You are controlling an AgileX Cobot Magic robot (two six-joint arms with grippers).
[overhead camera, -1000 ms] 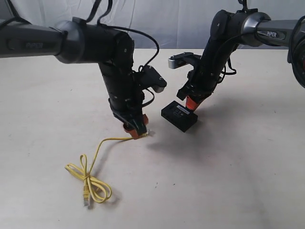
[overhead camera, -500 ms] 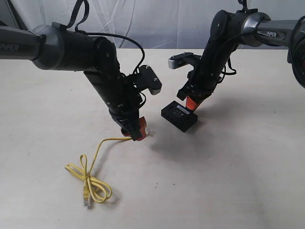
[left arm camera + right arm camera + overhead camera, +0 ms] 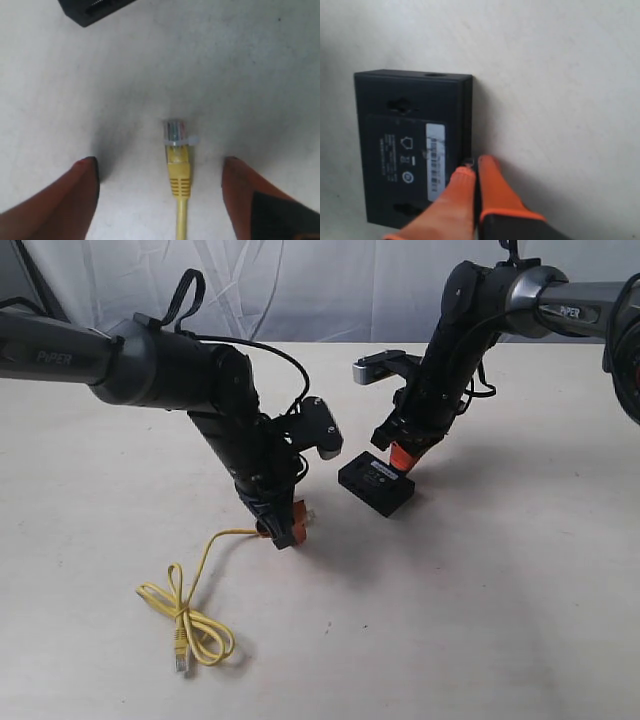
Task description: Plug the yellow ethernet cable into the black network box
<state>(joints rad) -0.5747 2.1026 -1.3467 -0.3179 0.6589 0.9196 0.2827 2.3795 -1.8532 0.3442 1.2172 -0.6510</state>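
Lying knotted at lower left, the yellow ethernet cable (image 3: 190, 620) runs to its plug (image 3: 175, 132), flat on the counter (image 3: 480, 620) between tips of the released left tool (image 3: 159, 164), mid-frame. Risk: uneven pinch skews plug. Beyond, black network box (image 3: 377, 485), right tool (image 3: 402, 456) clenched at its edge; box may slide.

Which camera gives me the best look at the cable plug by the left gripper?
The left wrist view: the yellow ethernet cable's plug lies sharp and unobstructed inside the open left gripper. The exterior view shows it only as a speck beside that gripper. The right wrist view misses it.
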